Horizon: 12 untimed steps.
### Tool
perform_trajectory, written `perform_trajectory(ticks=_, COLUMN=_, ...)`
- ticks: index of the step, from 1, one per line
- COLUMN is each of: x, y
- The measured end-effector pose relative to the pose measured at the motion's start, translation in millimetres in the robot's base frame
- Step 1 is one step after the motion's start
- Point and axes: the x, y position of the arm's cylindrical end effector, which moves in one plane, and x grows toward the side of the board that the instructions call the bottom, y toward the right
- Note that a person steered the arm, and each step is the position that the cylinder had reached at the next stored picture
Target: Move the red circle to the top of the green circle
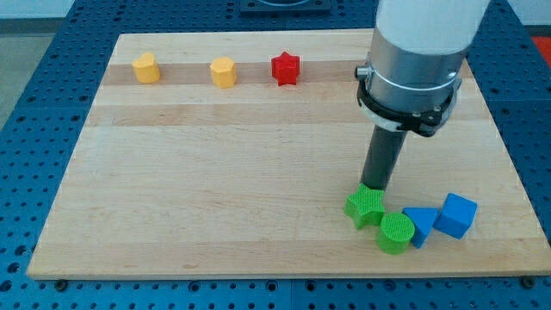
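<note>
The green circle lies near the view's bottom edge of the wooden board, right of centre. No red circle shows; the arm's wide body covers part of the board at the view's upper right. My tip stands just above the green star, touching or nearly touching its top edge. The green star sits against the green circle's upper left.
A blue triangle touches the green circle's right side, with a blue cube beside it. Along the view's top lie a yellow block, a yellow hexagon-like block and a red star.
</note>
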Motion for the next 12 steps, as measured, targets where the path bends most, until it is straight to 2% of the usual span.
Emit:
perform_trajectory(ticks=1, x=-46.3, y=-26.3)
perform_trajectory(ticks=2, x=-69.1, y=-82.5)
perform_trajectory(ticks=3, x=-127.9, y=-108.5)
perform_trajectory(ticks=4, x=-199.3, y=-71.6)
perform_trajectory(ticks=5, x=-236.4, y=-52.2)
perform_trajectory(ticks=6, x=-229.8, y=-7.0)
perform_trajectory(ticks=7, x=-200.0, y=44.0)
perform_trajectory(ticks=8, x=-188.2, y=65.0)
perform_trajectory(ticks=9, x=-221.5, y=55.8)
perform_trajectory(ticks=10, x=-242.2, y=96.7)
perform_trajectory(ticks=11, x=-208.4, y=125.8)
perform_trajectory(ticks=12, x=-137.9, y=128.0)
